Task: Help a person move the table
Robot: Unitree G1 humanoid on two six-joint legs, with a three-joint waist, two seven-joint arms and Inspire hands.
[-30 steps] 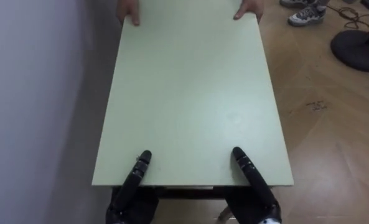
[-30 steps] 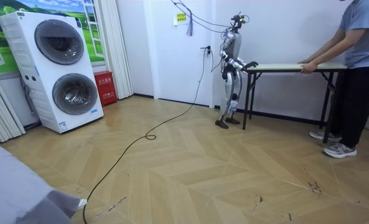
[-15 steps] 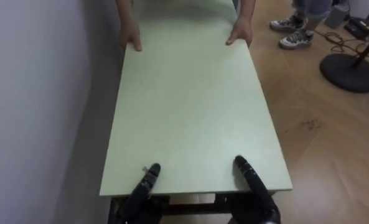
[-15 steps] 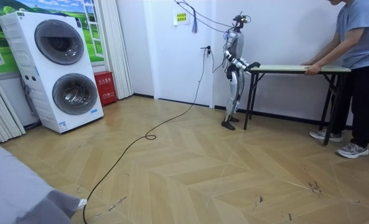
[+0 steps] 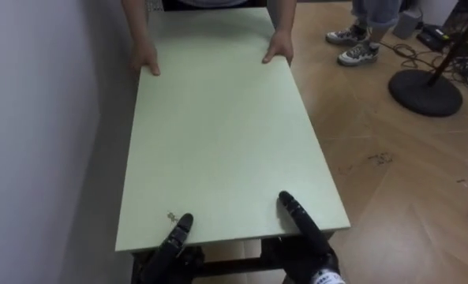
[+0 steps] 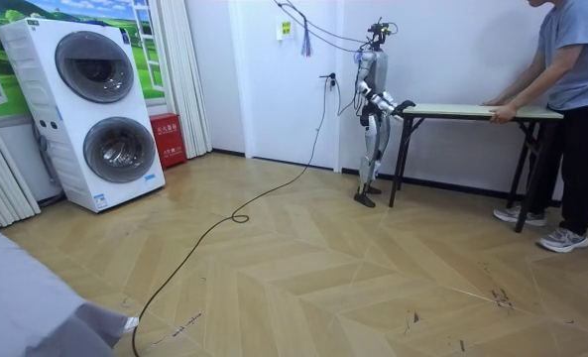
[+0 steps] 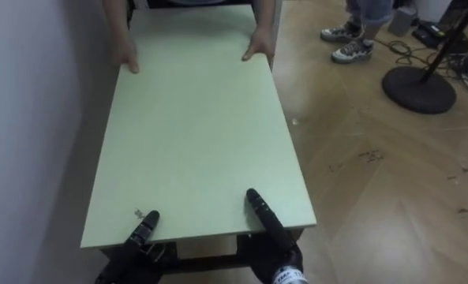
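Room view: person (image 6: pixel 571 69) and robot are edging the bench (image 6: pixel 472 110) toward that view's right; left hand (image 5: pixel 178 235) and right hand (image 5: pixel 297 221) are staying thumbs-on-top, fingers hidden underneath, grip untellable.

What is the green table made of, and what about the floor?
The table top looks like a smooth, matte pale-green board, maybe coated wood or plastic; no grain shows. Its legs are thin and dark, probably metal. The floor looks like wood planks in a zigzag, slightly shiny, possibly laminate.
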